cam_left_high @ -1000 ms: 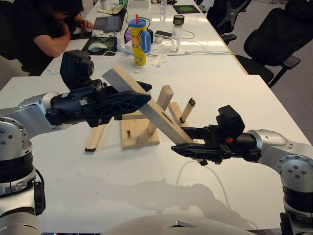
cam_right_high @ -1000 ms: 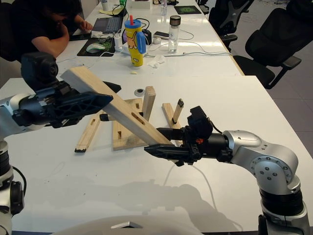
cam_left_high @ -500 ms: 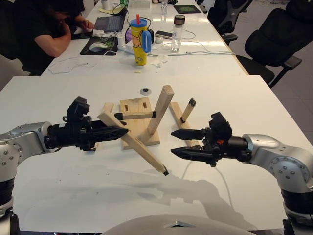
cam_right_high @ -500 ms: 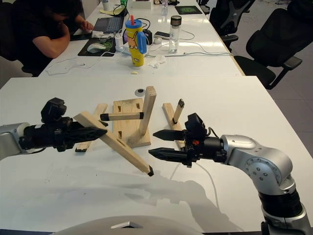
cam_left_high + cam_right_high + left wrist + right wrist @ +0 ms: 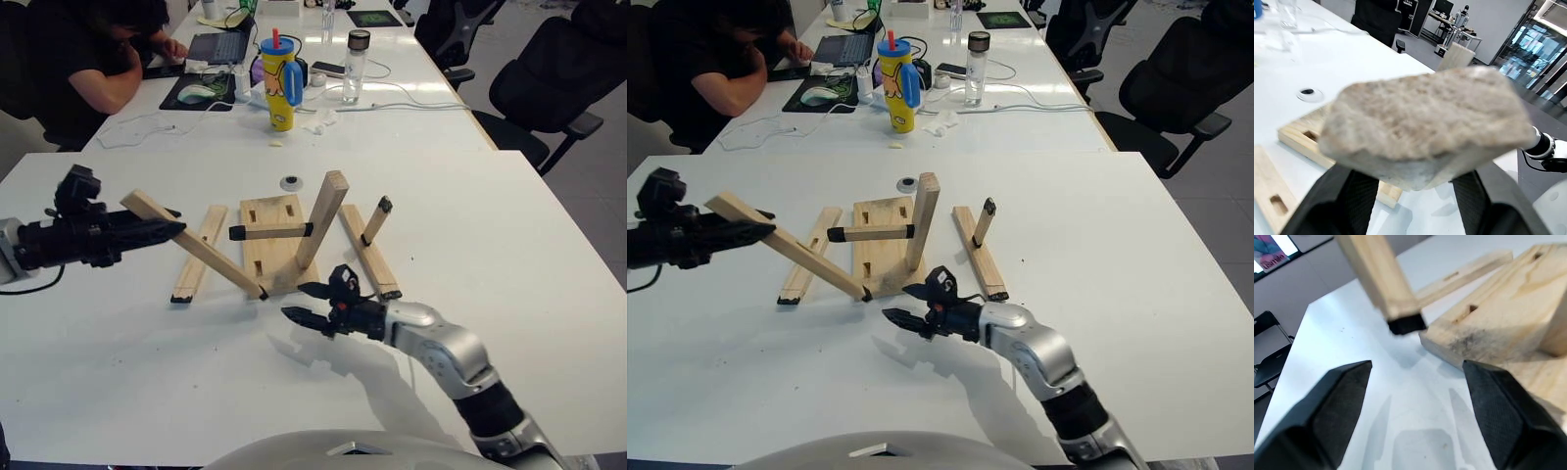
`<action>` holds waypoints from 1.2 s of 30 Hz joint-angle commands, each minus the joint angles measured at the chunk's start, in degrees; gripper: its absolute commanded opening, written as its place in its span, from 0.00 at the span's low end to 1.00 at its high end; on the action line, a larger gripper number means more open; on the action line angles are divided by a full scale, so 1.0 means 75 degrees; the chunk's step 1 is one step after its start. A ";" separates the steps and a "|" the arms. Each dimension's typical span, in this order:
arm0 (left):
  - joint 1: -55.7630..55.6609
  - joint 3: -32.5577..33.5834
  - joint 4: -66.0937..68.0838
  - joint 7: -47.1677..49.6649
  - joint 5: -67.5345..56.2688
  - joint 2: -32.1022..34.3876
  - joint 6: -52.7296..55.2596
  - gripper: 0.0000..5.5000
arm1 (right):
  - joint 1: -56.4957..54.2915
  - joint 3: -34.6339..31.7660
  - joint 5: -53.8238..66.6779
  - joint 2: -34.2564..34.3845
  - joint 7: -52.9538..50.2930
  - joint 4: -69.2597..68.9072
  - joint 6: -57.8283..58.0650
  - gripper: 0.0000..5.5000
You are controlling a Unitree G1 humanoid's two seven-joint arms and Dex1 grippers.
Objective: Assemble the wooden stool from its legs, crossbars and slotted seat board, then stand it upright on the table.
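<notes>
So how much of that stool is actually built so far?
Early days. One upright leg stands in the flat seat board, a crossbar sticking out of that leg. The left gripper holds a second leg, tilted; the right gripper is open and empty. Left to fit: the loose pieces beside the board.

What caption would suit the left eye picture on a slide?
Left gripper holds a wooden leg slanted, its black-capped end near a corner of the seat board; open right gripper hovers nearby.
</notes>
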 commanded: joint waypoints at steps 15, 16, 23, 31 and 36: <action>-0.0419 -0.0176 0.0012 0.0010 0.1233 -0.0602 -0.0957 0.38 | -0.0497 -0.0520 -0.1479 0.0310 -0.0585 0.1234 0.0010 0.63; -0.0460 -0.0189 0.0021 0.0148 0.1343 -0.0711 -0.1093 0.38 | -0.0482 -0.0530 -0.1505 0.0295 -0.0592 0.1192 0.0039 0.63; -0.0813 -0.0382 -0.0021 0.0407 0.1596 -0.1199 -0.1376 0.38 | -0.0175 -0.0969 -0.0531 0.0601 -0.0146 0.0277 0.0563 0.58; -0.1058 -0.1036 0.0226 0.0155 0.2205 -0.1312 -0.1716 0.38 | -0.0427 -0.1074 -0.0665 0.1304 -0.0672 0.0433 0.0330 0.48; -0.1475 -0.1424 0.0756 -0.0180 0.2633 -0.1273 -0.2062 0.38 | -0.0681 -0.0801 -0.1258 0.1474 -0.0912 0.1164 -0.0024 0.48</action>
